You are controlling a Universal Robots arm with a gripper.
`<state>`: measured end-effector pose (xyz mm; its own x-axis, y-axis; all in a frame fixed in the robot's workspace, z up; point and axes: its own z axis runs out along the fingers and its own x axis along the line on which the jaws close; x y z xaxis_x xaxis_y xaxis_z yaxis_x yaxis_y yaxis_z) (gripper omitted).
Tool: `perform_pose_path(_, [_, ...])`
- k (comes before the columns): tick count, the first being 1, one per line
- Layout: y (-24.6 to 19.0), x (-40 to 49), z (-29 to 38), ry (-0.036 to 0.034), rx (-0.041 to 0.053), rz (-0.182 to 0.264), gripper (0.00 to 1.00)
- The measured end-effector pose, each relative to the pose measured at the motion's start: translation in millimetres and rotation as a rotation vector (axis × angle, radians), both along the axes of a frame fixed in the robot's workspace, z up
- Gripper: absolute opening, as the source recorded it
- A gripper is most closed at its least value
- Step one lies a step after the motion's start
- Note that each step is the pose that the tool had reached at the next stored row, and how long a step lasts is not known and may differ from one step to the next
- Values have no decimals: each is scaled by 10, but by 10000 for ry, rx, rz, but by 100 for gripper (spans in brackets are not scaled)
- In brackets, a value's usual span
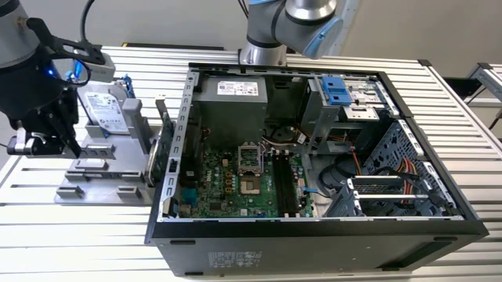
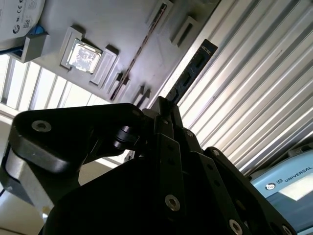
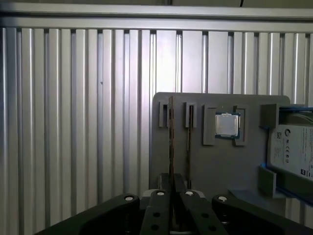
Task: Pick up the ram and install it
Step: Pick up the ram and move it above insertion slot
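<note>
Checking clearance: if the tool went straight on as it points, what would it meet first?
Likely the grey holder, reached first by the ram the tool grips; depth is unclear.

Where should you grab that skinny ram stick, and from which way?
Pinch the ram across its two wide flat faces, coming in over its thin long edge. It is a slim flat stick, edge-on in the first wrist view, so only those faces offer a steady hold. The gripper is shut on it just so, over the grey parts holder.
</note>
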<state>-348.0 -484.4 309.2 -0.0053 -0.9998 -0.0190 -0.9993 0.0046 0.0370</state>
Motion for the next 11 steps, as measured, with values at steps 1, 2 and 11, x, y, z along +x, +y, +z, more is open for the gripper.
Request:
perform_pose_path(1, [0,0,13,0,-1,0,0])
perform_pose_path(2, [0,0,28,1,-2,0,0])
perform_pose_path(11, [1,1,176,1,-3,1,0])
